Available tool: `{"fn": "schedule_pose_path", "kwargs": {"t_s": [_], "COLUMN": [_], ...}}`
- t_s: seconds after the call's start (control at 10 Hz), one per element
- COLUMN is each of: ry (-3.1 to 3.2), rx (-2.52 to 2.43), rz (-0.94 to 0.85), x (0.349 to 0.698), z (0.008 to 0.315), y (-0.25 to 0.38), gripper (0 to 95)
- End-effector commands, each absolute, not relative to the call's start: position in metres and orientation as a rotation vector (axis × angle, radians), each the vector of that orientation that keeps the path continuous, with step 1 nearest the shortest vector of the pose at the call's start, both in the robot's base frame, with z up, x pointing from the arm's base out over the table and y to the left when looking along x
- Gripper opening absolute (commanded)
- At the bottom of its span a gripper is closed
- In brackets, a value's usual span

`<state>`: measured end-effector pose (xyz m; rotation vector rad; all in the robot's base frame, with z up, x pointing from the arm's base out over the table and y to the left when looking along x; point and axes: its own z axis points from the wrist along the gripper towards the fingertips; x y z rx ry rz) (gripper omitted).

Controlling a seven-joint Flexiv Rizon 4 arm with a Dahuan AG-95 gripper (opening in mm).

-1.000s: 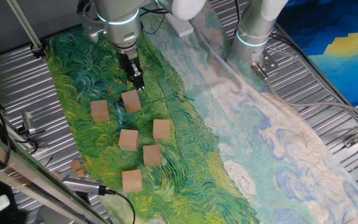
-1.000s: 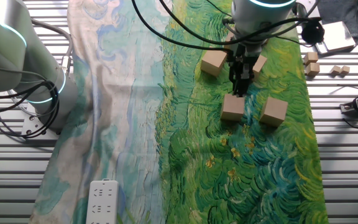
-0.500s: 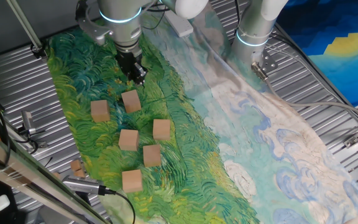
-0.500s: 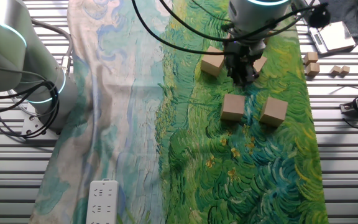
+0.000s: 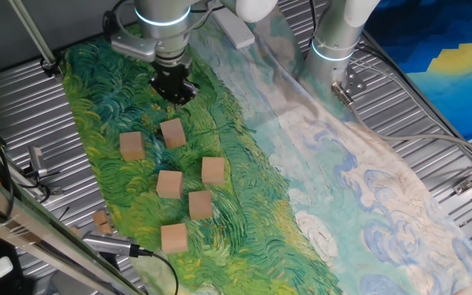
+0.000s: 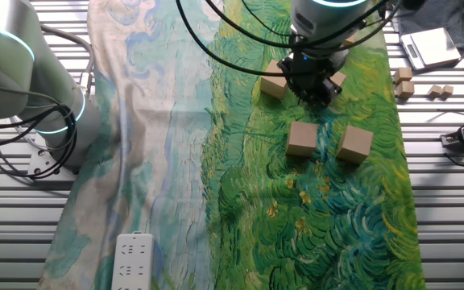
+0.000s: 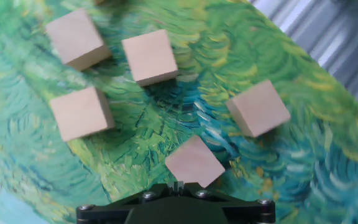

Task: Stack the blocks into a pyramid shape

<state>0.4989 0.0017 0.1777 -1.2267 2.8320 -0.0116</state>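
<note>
No brand, label or writing can be read anywhere; the blocks are plain wood and the white power strip (image 6: 133,259) at the cloth's edge shows only its sockets.

Six blocks lie loose and apart on the green swirled part of the painted cloth (image 5: 244,176) that covers the ribbed metal worktop (image 5: 31,106) — none is stacked. In one fixed view they are the block nearest the arm (image 5: 173,133), one to its left (image 5: 132,146), a middle pair (image 5: 169,183) and (image 5: 213,170), one below those (image 5: 200,204), and the nearest to the camera (image 5: 174,238).

The gripper (image 5: 174,87) hangs above the cloth, just beyond the nearest block, holding nothing. Its fingers are closed. The hand view shows the black gripper at its lower edge, its fingertips together in the middle, and is blurred; five blocks show there.

In the other fixed view the arm hides part of the far blocks. Several small wooden blocks lie off the cloth.
</note>
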Motion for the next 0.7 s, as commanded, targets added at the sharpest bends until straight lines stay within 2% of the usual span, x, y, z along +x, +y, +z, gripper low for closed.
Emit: {"fn": "schedule_pose_path", "kwargs": {"t_s": [0.1,0.7], "ry": [2.821,2.758], "rx": [-1.246,-1.381], "rz": [-0.013,-0.019], "x": [0.4987,0.4988], "z": [0.1783,0.1783], "y": [0.0021,0.0023], "gripper": [0.0,0.0]}}
